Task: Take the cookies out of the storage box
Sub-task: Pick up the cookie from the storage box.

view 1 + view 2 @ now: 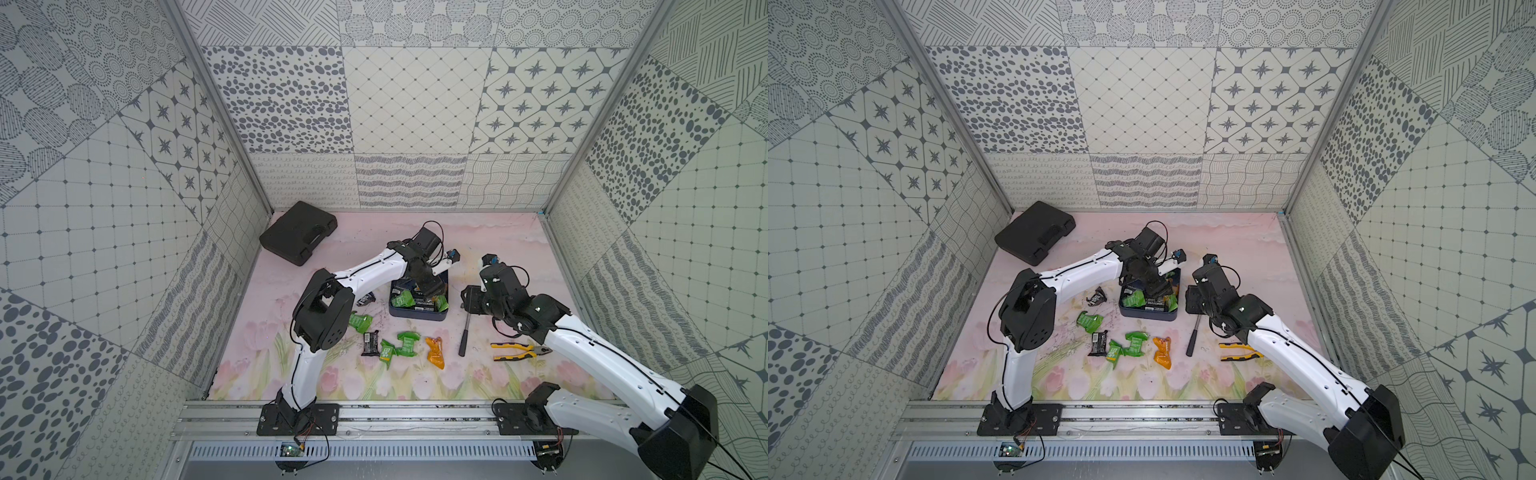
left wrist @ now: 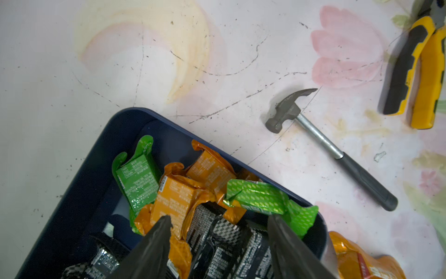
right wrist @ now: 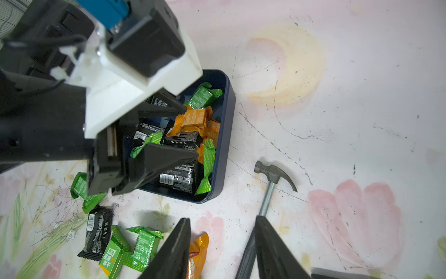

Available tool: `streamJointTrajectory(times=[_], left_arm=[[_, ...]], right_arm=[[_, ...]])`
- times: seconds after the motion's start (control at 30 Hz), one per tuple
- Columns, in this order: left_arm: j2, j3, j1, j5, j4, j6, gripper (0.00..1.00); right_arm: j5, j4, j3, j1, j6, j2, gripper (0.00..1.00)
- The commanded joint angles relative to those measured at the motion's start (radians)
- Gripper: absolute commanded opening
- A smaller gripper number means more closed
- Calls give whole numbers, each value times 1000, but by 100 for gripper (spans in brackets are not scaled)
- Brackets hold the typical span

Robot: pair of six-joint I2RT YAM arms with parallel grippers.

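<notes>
Several cookies (image 1: 407, 343) outside storage box (image 1: 417, 316), many inside.

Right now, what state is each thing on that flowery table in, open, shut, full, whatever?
storage box: open-topped, partly filled with packets.
cookies: wrapped; many in the box, several loose on the mat.
hammer: lying flat, not gripped.
pliers: lying flat, untouched.
black case: shut, lying flat.
left gripper: jaws apart, above packets in the box.
right gripper: jaws apart, empty, above the hammer handle.

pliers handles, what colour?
Yellow with black grip inserts on the pliers; shows best in the left wrist view.
</notes>
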Motion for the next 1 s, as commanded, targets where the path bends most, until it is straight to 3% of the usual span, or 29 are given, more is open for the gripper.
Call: streamJointTrajectory(times=[0.0, 0.3, 0.63, 0.97], left_arm=[[59, 87, 24, 70, -141, 93, 64], [165, 241, 50, 97, -265, 99, 57], [254, 334, 66, 108, -320, 113, 64], [299, 335, 79, 143, -337, 109, 50]], right_arm=[[24, -5, -7, -6, 22, -16, 47], [24, -12, 16, -7, 13, 5, 47], [21, -16, 21, -7, 16, 10, 47], [22, -16, 29, -7, 18, 23, 47]])
